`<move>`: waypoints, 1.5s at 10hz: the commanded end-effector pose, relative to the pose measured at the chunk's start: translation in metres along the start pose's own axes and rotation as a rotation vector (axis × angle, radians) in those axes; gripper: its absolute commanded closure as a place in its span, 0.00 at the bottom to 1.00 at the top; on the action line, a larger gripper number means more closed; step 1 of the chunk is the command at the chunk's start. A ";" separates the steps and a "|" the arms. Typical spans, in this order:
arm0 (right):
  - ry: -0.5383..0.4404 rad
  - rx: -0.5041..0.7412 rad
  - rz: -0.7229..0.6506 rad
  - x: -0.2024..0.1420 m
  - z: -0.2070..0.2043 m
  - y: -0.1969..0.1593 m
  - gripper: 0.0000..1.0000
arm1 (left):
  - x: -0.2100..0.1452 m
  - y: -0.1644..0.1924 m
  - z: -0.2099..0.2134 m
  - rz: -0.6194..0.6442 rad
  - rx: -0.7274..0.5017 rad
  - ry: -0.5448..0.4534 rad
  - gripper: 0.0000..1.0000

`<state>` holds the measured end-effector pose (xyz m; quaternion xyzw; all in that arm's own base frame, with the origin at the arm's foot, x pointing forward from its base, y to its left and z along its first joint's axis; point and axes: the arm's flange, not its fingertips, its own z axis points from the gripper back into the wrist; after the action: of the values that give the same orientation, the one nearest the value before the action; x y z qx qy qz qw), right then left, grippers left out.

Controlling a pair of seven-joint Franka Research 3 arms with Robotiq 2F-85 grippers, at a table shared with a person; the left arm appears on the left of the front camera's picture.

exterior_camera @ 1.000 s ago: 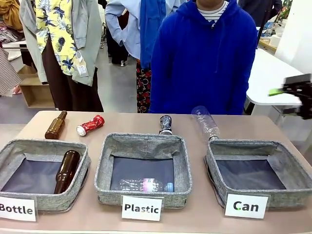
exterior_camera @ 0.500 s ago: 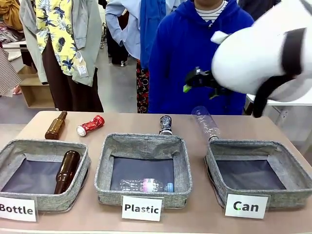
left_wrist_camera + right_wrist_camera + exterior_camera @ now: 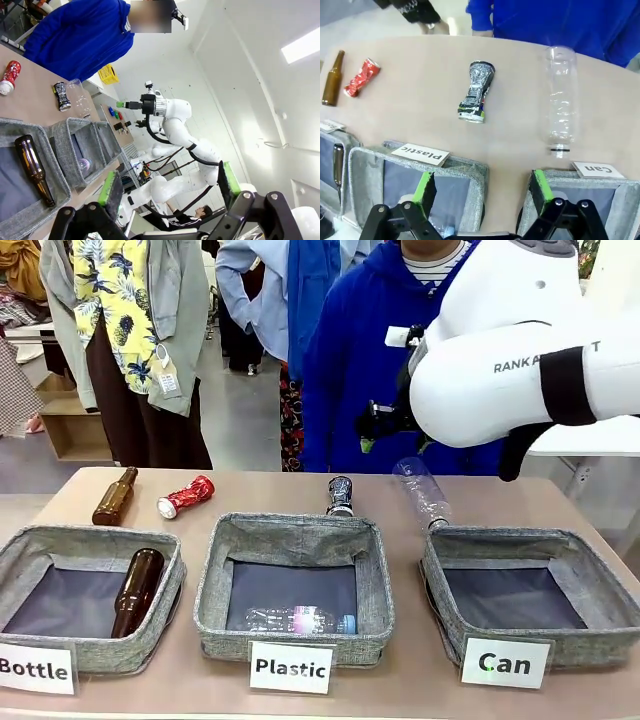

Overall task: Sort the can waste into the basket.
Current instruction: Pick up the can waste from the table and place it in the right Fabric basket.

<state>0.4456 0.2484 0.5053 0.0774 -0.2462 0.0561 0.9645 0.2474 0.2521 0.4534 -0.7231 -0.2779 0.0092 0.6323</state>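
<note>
Left of the "Can" basket (image 3: 437, 580), two crushed cans are laid on the table (image 3: 260, 490): a black can (image 3: 340, 495) nearer, a red can (image 3: 186, 496) farther. A "Plastic" basket (image 3: 378, 580) and a "Bottle" basket (image 3: 172, 585) make three. Two brown bottles (image 3: 115, 496) (image 3: 137, 590) and two clear bottles (image 3: 422, 490) (image 3: 298, 620) are counted. The right gripper (image 3: 482, 185) and left gripper (image 3: 169, 179) are spread wide, nothing held.

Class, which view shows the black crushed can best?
The right wrist view: the black crushed can lies whole, seen from above. The front view shows it end-on behind the Plastic basket; the left wrist view, small and distant.
</note>
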 end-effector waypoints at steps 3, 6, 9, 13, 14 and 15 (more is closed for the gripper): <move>0.045 -0.057 -0.019 0.013 -0.020 0.016 0.00 | 0.001 -0.006 0.000 0.005 -0.013 -0.005 0.00; 0.127 -0.039 -0.025 0.043 -0.067 0.041 0.00 | 0.001 -0.006 0.000 0.005 -0.013 -0.005 0.00; 0.187 -0.035 -0.100 0.057 -0.102 0.038 0.00 | 0.001 -0.006 0.000 0.005 -0.013 -0.005 0.00; 0.247 0.008 -0.163 0.066 -0.126 0.012 0.00 | 0.001 -0.006 0.000 0.005 -0.013 -0.005 0.00; 0.284 0.014 -0.133 0.076 -0.147 0.022 0.00 | 0.001 -0.006 0.000 0.005 -0.013 -0.005 0.00; 0.315 0.012 -0.113 0.087 -0.168 0.033 0.00 | 0.001 -0.006 0.000 0.005 -0.013 -0.005 0.00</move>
<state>0.5672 0.2943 0.4097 0.0888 -0.1076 -0.0037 0.9902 0.2474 0.2521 0.4534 -0.7231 -0.2779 0.0092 0.6323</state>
